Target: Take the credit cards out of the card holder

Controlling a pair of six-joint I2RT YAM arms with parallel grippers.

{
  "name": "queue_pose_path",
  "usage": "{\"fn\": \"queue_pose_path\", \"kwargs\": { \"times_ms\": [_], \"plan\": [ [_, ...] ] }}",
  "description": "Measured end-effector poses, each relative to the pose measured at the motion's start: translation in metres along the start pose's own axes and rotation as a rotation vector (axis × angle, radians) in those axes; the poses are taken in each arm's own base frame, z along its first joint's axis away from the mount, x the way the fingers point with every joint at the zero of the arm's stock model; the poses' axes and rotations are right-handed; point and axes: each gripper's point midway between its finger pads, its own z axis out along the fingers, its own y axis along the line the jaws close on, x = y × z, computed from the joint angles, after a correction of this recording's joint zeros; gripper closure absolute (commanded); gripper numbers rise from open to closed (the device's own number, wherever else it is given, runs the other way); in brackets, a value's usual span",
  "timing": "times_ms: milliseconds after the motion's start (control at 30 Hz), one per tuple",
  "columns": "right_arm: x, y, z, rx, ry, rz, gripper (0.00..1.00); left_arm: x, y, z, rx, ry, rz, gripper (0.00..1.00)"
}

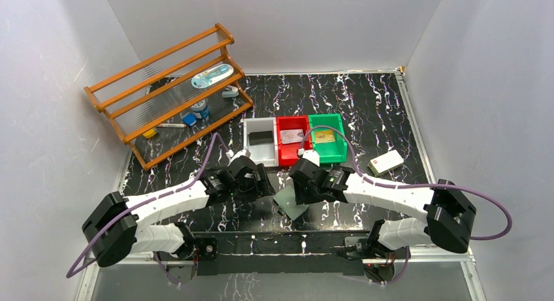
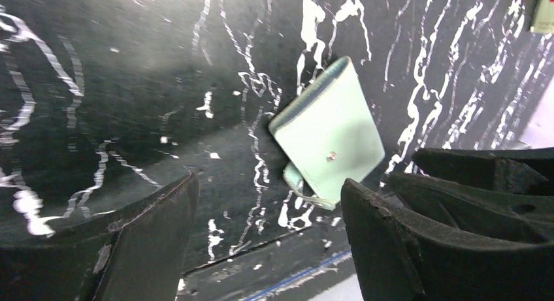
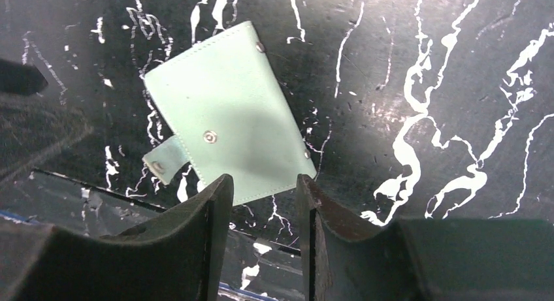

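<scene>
The card holder (image 1: 291, 204) lies closed on the black marbled table near its front edge, a pale grey-green wallet with a snap tab. It shows in the left wrist view (image 2: 330, 138) and the right wrist view (image 3: 228, 118). My left gripper (image 1: 264, 187) (image 2: 269, 183) is open and empty just left of it. My right gripper (image 1: 302, 191) (image 3: 264, 180) is open and empty, with its fingertips over the holder's near edge. A dark card (image 1: 261, 137) lies in the white bin, a pale printed card (image 1: 292, 136) in the red bin, and a tan card (image 1: 325, 136) in the green bin.
The white bin (image 1: 250, 151), red bin (image 1: 282, 158) and green bin (image 1: 341, 154) stand side by side behind the grippers. A white box with a red mark (image 1: 385, 162) lies to the right. An orange wooden rack (image 1: 170, 95) with small items stands at the back left.
</scene>
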Motion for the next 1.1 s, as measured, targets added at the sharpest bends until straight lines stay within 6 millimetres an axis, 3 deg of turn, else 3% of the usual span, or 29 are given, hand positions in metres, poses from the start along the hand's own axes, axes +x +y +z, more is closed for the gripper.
{"fn": "queue_pose_path", "kwargs": {
  "times_ms": [367, 533, 833, 1100],
  "plan": [
    [0.024, -0.016, 0.020, 0.045, 0.039, 0.072, 0.56, 0.034, -0.023, 0.028, 0.056, 0.200, -0.158, 0.28],
    [0.027, -0.011, 0.024, 0.019, 0.040, 0.102, 0.56, 0.041, -0.028, 0.031, 0.072, 0.244, -0.182, 0.33],
    [0.026, -0.006, 0.025, -0.006, 0.036, 0.124, 0.56, 0.055, -0.029, 0.037, 0.077, 0.309, -0.175, 0.61],
    [0.027, -0.005, 0.025, -0.011, 0.041, 0.127, 0.56, 0.053, -0.028, 0.031, 0.078, 0.294, -0.142, 0.85]
  ]
}}
